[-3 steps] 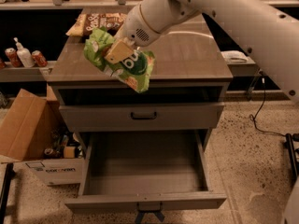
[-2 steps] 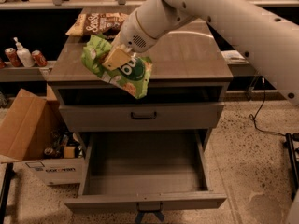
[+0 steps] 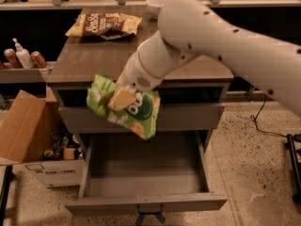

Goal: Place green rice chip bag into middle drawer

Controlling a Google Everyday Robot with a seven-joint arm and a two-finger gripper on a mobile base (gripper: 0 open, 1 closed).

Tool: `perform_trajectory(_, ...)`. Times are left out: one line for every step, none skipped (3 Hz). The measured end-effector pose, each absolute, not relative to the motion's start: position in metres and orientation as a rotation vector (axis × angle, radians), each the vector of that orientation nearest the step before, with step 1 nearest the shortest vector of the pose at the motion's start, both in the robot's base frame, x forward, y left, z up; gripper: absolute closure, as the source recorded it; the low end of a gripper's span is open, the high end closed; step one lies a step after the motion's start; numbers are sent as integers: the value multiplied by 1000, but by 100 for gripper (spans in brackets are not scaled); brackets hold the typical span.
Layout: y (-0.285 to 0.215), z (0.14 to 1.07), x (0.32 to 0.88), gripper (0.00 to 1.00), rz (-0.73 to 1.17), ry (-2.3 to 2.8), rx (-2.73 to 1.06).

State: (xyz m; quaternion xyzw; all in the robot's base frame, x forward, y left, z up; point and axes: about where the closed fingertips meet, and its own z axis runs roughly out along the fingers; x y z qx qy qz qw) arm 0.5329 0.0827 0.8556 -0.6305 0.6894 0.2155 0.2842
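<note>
While hanging above the open drawer (image 3: pixel 146 185), pinching the bag (image 3: pixel 138 114) mid-air between the clamped fingers (image 3: pixel 123 97) of the gripper (image 3: pixel 118 100), slanting its long axis from upper left to lower right.

Two chip bags: green rice chip bag (image 3: pixel 138 113) pinched in the one gripper (image 3: pixel 120 98) over one open middle drawer (image 3: pixel 146 175), beige chip bag (image 3: pixel 106 25); two cans (image 3: pixel 10 58) (image 3: pixel 38 59), one pump bottle (image 3: pixel 22 56), one bowl (image 3: pixel 156 4), one cardboard box (image 3: pixel 21 131).

My gripper (image 3: pixel 120 98) clamps the green rice chip bag (image 3: pixel 141 114) above the middle drawer (image 3: pixel 146 175). I see one finger, the other hidden behind bag. Arm (image 3: pixel 235 46) behind it cut off right.
</note>
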Motion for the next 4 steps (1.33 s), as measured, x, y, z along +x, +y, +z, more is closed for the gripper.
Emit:
perform_trajectory(72,802,493,100,622,1946,-1717)
perform_trajectory(63,744,468,100,657,2069,-1774)
perform_trajectory(63,744,468,100,657,2070,-1774)
perform_trajectory(46,706,470,100,648,2186,-1699)
